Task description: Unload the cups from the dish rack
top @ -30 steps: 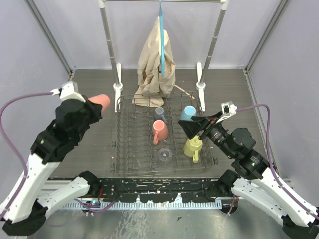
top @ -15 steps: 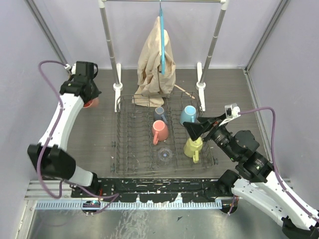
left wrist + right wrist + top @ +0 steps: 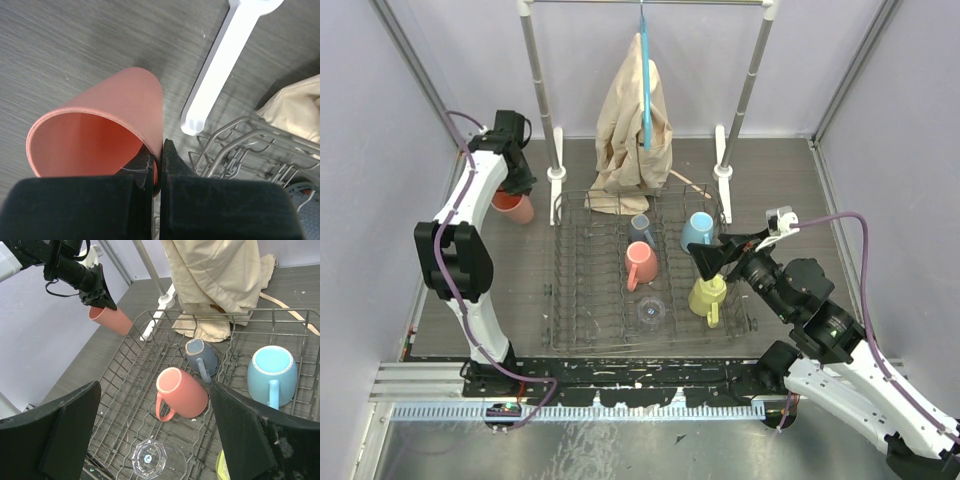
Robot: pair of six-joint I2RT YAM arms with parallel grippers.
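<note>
My left gripper (image 3: 510, 190) is shut on the rim of a salmon-pink cup (image 3: 513, 206), one finger inside and one outside (image 3: 159, 152). It holds the cup (image 3: 100, 125) tilted, low over the table, left of the dish rack (image 3: 580, 290). In the rack lie a salmon mug (image 3: 641, 264), a grey-blue mug (image 3: 642, 230), a light blue mug (image 3: 698, 229), a pale yellow mug (image 3: 708, 296) and a clear glass (image 3: 651, 313). My right gripper (image 3: 715, 262) is open and empty above the rack's right side, near the pale yellow mug.
A silver clothes rail with a beige cloth (image 3: 635, 120) stands behind the rack. Its white feet (image 3: 557, 185) sit at the rack's far corners, one close to the held cup (image 3: 220, 65). Pale lavender walls close in the left, right and back.
My left arm has come lower at the far left, carrying the salmon cup down beside the rack. My right arm has barely moved.
</note>
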